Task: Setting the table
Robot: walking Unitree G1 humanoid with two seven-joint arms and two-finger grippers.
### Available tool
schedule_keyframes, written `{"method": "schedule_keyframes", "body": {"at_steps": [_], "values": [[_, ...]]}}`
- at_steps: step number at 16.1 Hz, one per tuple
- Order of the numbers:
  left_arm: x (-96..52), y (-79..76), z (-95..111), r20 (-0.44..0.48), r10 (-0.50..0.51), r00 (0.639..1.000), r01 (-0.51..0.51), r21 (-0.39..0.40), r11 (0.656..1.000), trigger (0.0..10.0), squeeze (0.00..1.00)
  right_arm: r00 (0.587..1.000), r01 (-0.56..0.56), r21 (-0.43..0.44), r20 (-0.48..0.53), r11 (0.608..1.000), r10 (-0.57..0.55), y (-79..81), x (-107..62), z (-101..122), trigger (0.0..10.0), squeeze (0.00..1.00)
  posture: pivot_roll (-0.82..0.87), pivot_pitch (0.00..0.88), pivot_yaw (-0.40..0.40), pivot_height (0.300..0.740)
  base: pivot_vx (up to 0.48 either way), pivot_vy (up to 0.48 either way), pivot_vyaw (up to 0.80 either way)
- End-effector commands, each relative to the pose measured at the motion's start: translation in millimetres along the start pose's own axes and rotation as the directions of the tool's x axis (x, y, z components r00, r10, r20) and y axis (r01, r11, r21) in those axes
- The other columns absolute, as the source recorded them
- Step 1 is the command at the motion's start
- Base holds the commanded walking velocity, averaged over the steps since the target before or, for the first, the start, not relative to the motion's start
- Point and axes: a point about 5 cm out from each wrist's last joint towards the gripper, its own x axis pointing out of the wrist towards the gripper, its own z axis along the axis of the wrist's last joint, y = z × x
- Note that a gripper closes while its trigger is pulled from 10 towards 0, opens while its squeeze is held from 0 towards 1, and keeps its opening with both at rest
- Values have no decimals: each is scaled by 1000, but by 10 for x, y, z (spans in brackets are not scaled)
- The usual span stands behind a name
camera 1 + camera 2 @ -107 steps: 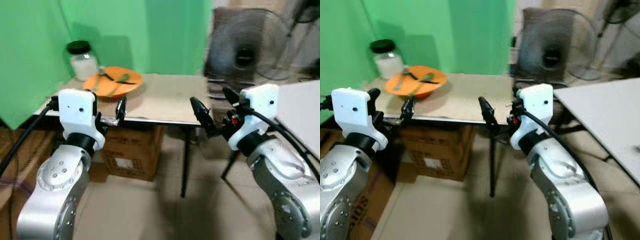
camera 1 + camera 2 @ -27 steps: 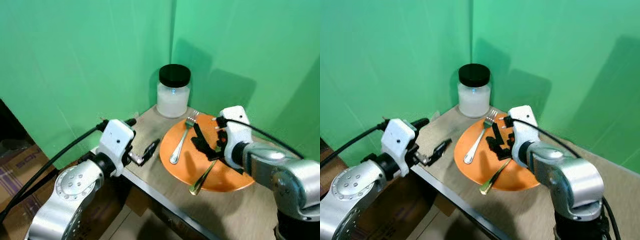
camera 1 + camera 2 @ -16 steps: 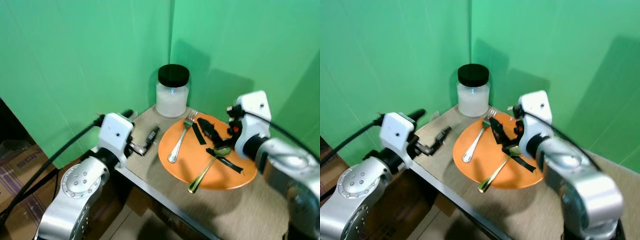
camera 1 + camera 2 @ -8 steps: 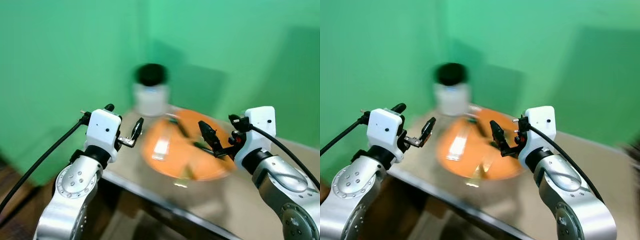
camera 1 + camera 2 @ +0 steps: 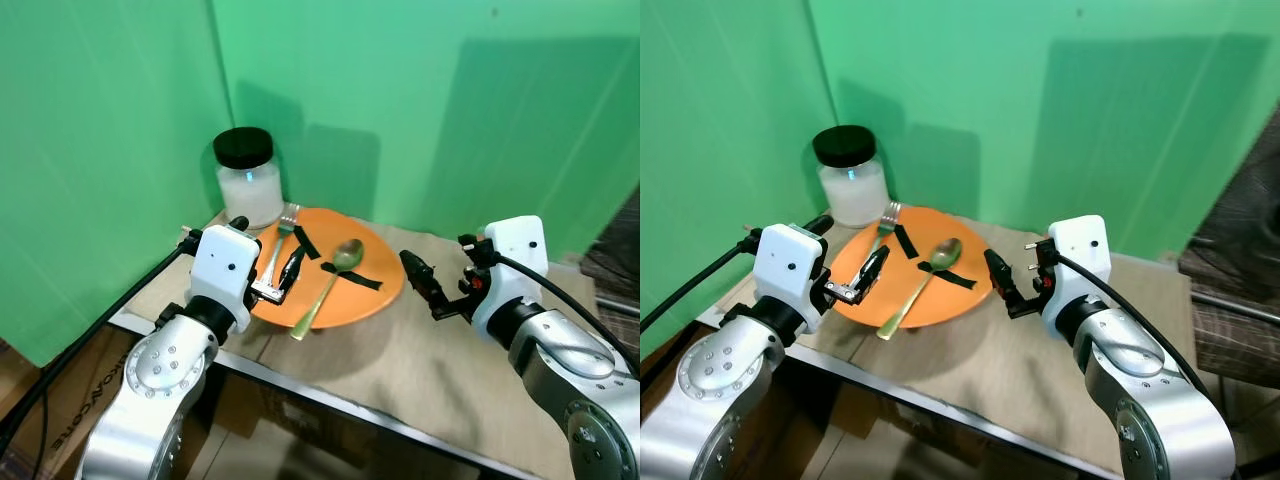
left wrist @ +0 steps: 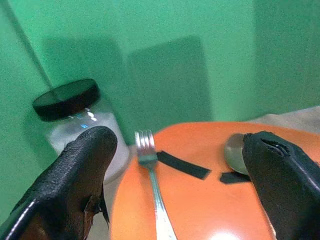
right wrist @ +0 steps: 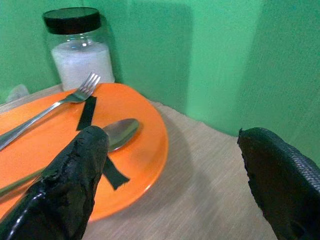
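One tan table (image 5: 420,360), orange plate (image 5: 370,300), green walls (image 5: 420,100)

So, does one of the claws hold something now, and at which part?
Nothing is held. The left claw is open above the orange plate, near the fork; the right claw is open over the table, beside the plate.

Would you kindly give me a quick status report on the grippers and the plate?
Left gripper open, well above orange plate beside the fork. Right gripper open, off the plate's right side, empty. Spoon on plate; jar behind it.
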Motion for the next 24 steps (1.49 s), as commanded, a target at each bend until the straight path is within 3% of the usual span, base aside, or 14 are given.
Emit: {"method": "schedule_keyframes", "body": {"at_steps": [1, 2, 3, 4, 5, 6, 9, 11, 17, 18, 20, 22, 24], "values": [[14, 9, -22, -20, -34, 999, 33, -40, 999, 10000, 1000, 1000, -30, -12, 3, 999, 30, 5, 35, 38, 10000, 0, -117, 0, 28, 740, 0, 0, 0], [60, -5, -16, -30, -110, 993, 108, -56, 993, 10000, 1000, 998, -66, -50, -8, 997, 66, 3, 48, 58, 10000, 0, -115, 0, 23, 740, 0, 0, 0], [85, -7, -17, -36, -135, 990, 132, -62, 989, 10000, 1000, 997, -81, -61, -19, 995, 80, 0, 50, 56, 10000, 0, -115, 0, 23, 740, 0, 0, 0], [202, 26, -70, -90, -157, 984, 146, -117, 982, 10000, 1000, 992, -116, -98, -57, 988, 111, -35, 44, 43, 10000, 0, -119, 0, 23, 740, 0, 0, 0], [262, 19, -90, -102, -196, 975, 185, -108, 977, 10000, 1000, 990, -128, -109, -69, 986, 122, -55, 38, 42, 10000, 0, -128, 0, 27, 740, 0, 0, 0], [314, 5, -105, -113, -235, 965, 224, -104, 969, 10000, 0, 989, -135, -116, -78, 984, 126, -73, 33, 41, 10000, 0, -132, 0, 27, 740, 0, 0, 0], [452, -6, -130, -133, -265, 955, 253, -100, 962, 10000, 0, 987, -140, -128, -91, 982, 129, -97, 22, 40, 10000, 0, -141, 0, 20, 740, 0, 0, 0], [634, -84, -234, -169, -343, 924, 321, -142, 936, 10000, 0, 980, -168, -150, -130, 974, 149, -135, -11, 15, 10000, 0, -149, 0, 19, 740, 0, 0, 0], [763, -208, -256, -202, -438, 876, 414, -148, 898, 10000, 0, 966, -214, -193, -190, 957, 178, -233, -94, -27, 10000, 0, -159, 0, 38, 740, 0, 0, 0], [789, -233, -277, -222, -453, 863, 432, -139, 891, 8824, 0, 960, -236, -200, -202, 951, 195, -231, -118, -33, 10000, 0, -163, 0, 46, 740, 0, 0, 0], [815, -210, -350, -281, -441, 853, 428, -107, 897, 1059, 0, 951, -265, -213, -219, 940, 218, -223, -155, -38, 10000, 0, -166, 0, 55, 740, 0, 0, 0], [828, -191, -368, -296, -435, 850, 424, -104, 900, 0, 0, 944, -287, -213, -226, 934, 239, -213, -179, -36, 10000, 0, -169, 0, 62, 740, 0, 0, 0], [857, -154, -376, -318, -429, 846, 420, -101, 902, 0, 0, 921, -351, -211, -252, 912, 297, -203, -234, -31, 10000, 0, -169, 0, 68, 740, 0, 0, 0]]}}
